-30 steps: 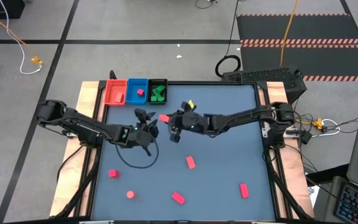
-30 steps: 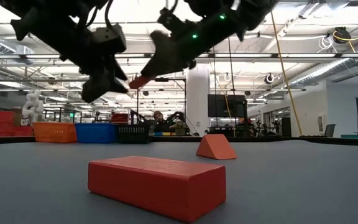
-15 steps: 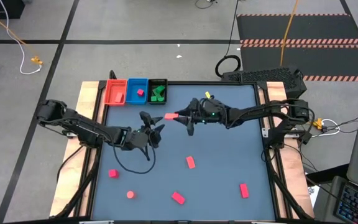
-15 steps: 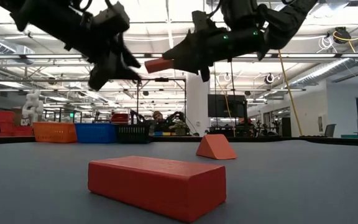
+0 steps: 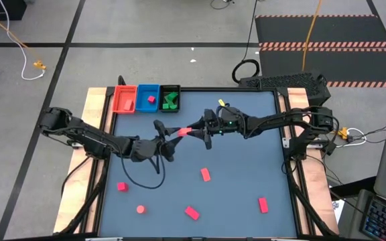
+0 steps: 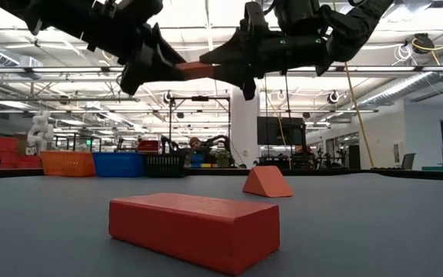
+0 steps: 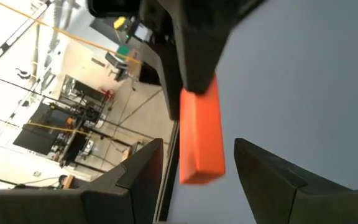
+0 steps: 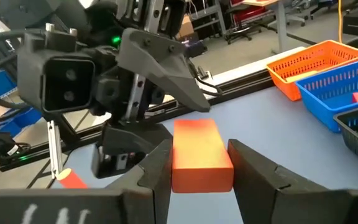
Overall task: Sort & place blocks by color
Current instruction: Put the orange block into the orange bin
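**A:** Salmon-orange bar block (image 5: 185,130) — where is it sitting?

**B:** It isn't sitting. It hangs in the air above the middle of the dark blue-grey table (image 5: 246,181), pinched by the right gripper (image 5: 194,129). From table height the same bar (image 6: 199,70) shows high up, between the two grippers.

**A:** And the right gripper's fingers?

**B:** Closed against the bar's sides; its wrist camera shows the block (image 8: 201,154) wedged between the two dark fingers (image 8: 263,171).

**A:** What about the left gripper (image 5: 169,139)?

**B:** It reaches in from the left, and its fingers are spread apart with nothing in them. In its own camera the bar's free end (image 7: 202,137) lies in the gap between them, touching neither, while the other end is hidden in the right gripper's grip.

**A:** The other blocks?

**B:** On the table nearer the front: a pink-red bar (image 5: 206,175) about the middle, a pink-red block (image 5: 191,213) close to the front edge, one pink-red bar (image 5: 263,204) to the right, a small pink-red cube (image 5: 121,186) and a small pink-red piece (image 5: 140,209) to the left. In the level view a large orange-red bar (image 6: 194,228) lies close, with an orange wedge (image 6: 267,182) behind it.

**A:** The trays?

**B:** Side by side at the far left corner: the red tray (image 5: 117,104), the blue tray (image 5: 141,102) holding a pink piece (image 5: 151,100), and the black tray (image 5: 177,94) holding green blocks (image 5: 171,100).
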You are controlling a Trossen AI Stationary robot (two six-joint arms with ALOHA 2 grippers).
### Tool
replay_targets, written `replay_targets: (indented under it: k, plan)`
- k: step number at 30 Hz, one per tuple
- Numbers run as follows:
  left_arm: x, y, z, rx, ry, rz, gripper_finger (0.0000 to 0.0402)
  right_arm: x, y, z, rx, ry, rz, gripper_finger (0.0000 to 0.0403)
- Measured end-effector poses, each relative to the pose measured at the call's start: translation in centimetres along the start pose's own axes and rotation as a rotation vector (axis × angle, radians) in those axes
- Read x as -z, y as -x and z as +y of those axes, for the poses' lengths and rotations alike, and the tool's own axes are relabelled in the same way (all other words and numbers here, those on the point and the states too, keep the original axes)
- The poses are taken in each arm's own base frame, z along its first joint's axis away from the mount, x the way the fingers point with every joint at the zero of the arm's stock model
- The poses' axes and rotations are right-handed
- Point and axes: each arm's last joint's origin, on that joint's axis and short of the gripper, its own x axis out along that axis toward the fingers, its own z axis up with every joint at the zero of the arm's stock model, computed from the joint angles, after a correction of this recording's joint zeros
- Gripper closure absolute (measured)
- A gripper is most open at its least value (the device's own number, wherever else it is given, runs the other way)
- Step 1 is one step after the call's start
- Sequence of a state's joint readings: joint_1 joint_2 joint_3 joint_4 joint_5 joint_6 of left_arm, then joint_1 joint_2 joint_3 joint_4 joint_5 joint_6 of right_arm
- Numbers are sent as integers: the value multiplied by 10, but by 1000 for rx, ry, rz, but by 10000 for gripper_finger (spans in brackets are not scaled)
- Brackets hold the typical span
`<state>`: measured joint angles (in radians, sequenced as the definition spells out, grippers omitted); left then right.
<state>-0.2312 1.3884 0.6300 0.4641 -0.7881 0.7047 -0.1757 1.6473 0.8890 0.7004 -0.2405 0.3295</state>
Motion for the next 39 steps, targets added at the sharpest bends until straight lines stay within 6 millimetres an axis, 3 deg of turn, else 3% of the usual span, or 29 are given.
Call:
replay_targets:
  k: [9,20,25,30,39]
  plan:
    - [-5,1,3,-18,44,-46,210,-1,0,1,-23,-16,-9,279]
    - [-6,1,1,19,24,-71,340,-2,0,3,-59,-49,-9,279]
    - [-5,1,1,14,29,-65,342,-3,0,3,-61,-53,-14,273]
    - [-4,2,2,-40,86,-12,344,-3,0,4,-53,-36,-25,241]
    - [6,7,5,-342,108,258,345,-2,-1,3,-14,-43,-17,189]
